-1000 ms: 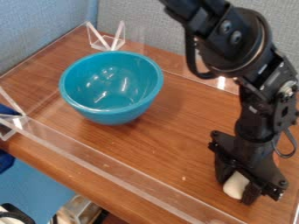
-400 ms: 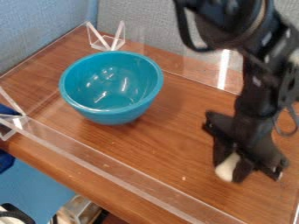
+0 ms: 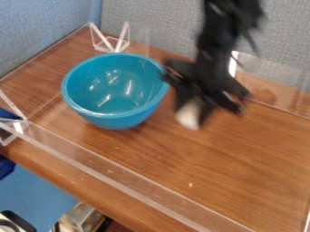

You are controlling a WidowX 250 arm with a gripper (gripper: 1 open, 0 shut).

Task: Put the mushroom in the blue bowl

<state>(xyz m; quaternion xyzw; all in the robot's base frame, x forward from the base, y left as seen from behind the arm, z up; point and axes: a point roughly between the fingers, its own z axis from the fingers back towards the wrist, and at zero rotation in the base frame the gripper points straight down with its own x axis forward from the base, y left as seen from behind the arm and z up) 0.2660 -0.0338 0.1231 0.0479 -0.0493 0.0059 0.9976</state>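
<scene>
The blue bowl point(image 3: 114, 88) looks like smooth, glossy plastic, with light spots shining on its inside. Under it, the table point(image 3: 182, 172) is brown wood with visible grain and a slight sheen. A clear plastic wall point(image 3: 72, 149) rims the table around the bowl. The gripper point(image 3: 204, 98) right of the bowl looks matt black.

Blurred black jointed arm point(image 3: 227, 36), black hand point(image 3: 200, 101)

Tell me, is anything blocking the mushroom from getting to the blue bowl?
Nothing visible is. The gripper holds the mushroom above the wooden table, just right of the blue bowl. Only open air lies between them.
</scene>
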